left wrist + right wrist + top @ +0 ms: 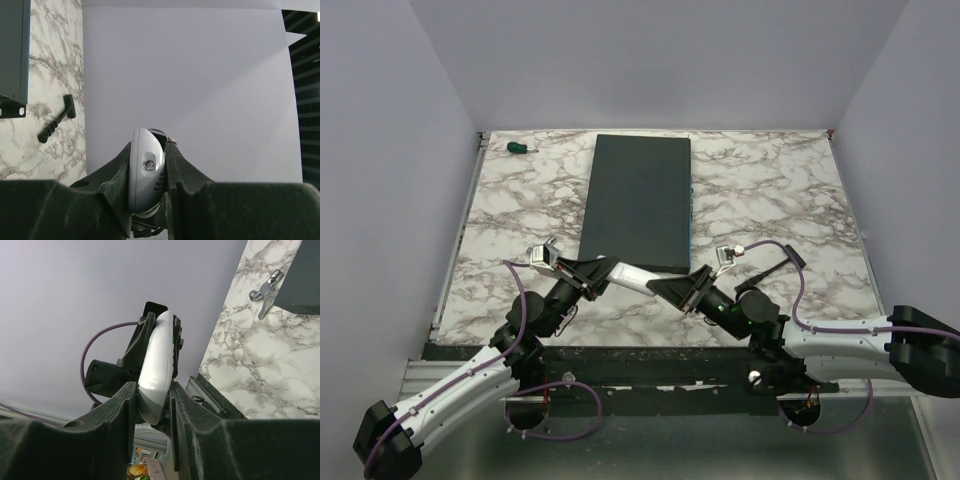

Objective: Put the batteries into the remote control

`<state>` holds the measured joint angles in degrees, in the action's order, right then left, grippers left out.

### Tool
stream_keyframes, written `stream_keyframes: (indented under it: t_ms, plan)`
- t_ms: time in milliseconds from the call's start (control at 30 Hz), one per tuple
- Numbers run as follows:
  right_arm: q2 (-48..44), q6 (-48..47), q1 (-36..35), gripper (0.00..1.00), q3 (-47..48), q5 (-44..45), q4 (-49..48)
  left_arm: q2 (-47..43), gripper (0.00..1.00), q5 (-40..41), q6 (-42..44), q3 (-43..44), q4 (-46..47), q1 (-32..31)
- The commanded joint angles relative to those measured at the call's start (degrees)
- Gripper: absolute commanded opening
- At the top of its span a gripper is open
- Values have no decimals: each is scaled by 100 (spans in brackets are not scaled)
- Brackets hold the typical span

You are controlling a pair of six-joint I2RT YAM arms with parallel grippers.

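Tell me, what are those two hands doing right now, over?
Left hand shut on remote control. Right hand clamped on its other end, remote held between both. Batteries not in sight.

The top camera looks steeply down from over the near edge onto the whole table (760, 190). The wrist cameras face the remote (145, 170) closely from opposite sides, both catching the slab (12, 50).
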<state>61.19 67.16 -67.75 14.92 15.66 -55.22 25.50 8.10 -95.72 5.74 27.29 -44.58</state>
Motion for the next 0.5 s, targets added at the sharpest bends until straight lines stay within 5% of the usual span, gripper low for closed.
stream_keyframes:
  t_ms: [0,367,467]
  plan:
    - [2,9,42,33,163,85,272,-11,0,-255,175,98,417,10]
    - [-291,-95,41,21,769,424,2018,-21,0,-413,1155,521,-48,6]
    - [-313,-179,37,30,815,425,2095,-55,0,-436,1309,602,-188,10]
